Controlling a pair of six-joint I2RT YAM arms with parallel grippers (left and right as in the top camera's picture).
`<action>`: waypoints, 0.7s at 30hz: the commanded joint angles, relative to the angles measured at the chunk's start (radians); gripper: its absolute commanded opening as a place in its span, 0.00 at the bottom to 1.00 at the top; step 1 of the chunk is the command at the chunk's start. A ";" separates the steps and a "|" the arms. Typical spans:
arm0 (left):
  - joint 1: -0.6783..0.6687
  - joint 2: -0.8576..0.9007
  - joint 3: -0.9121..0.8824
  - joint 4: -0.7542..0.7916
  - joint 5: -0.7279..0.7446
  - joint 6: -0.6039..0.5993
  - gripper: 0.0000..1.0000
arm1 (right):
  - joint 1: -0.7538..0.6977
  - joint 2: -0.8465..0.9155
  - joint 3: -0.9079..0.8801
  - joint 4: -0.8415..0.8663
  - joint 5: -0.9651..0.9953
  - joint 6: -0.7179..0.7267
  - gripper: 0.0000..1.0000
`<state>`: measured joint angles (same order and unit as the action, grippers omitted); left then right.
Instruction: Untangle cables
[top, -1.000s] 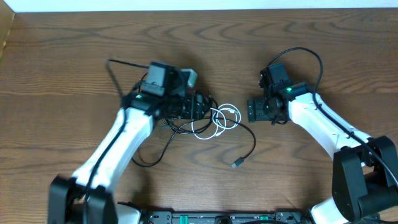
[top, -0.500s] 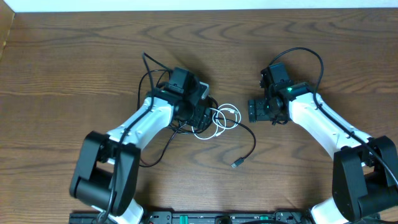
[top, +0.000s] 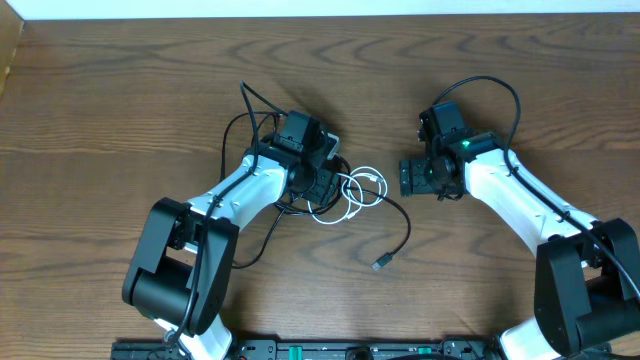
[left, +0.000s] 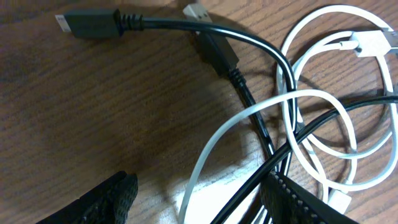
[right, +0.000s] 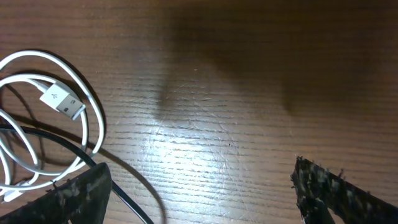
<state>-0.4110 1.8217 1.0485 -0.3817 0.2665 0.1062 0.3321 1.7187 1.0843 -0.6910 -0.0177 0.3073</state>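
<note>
My left gripper (top: 325, 183) sits low over the cables (top: 340, 195), which lie in one tangle near the middle of the bench (top: 100, 90). Its jaws are set wide. In the left wrist view its fingertips (left: 109, 198) stand far apart at the bottom edge. A white strand and a black strand run up between them. The black strand passes close by the pad on the right of that view, but I cannot tell whether it touches. I am gripping nothing there.

The white cable (left: 309, 93) is coiled in a few loose loops just beside that gripper, on the side toward my other arm, and its flat white plug (left: 373, 43) lies inside the coil. Two black cables (left: 261, 124) thread through the white loops. Their two black plug ends (left: 93, 23) lie side by side on bare wood beyond the coil. From overhead, one black cord trails out of the tangle toward the near edge and ends in a loose plug (top: 381, 264) lying by itself.

My right gripper (top: 408, 178) hangs near the coil but apart from it, jaws spread wide, with only bare wood between them. In the right wrist view the white loops fill the left edge, and a black strand runs past the left-hand fingertip.
</note>
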 joint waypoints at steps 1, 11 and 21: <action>-0.007 0.004 0.003 0.022 0.034 0.013 0.69 | -0.006 -0.015 0.000 0.000 0.016 0.013 0.90; -0.007 0.004 0.003 0.058 0.061 0.009 0.64 | -0.006 -0.015 0.000 -0.001 0.016 0.013 0.90; -0.007 0.066 0.003 0.095 0.050 -0.003 0.63 | -0.006 -0.015 0.000 -0.007 0.016 0.013 0.90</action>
<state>-0.4156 1.8507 1.0485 -0.2863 0.3126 0.1085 0.3317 1.7187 1.0843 -0.6945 -0.0174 0.3073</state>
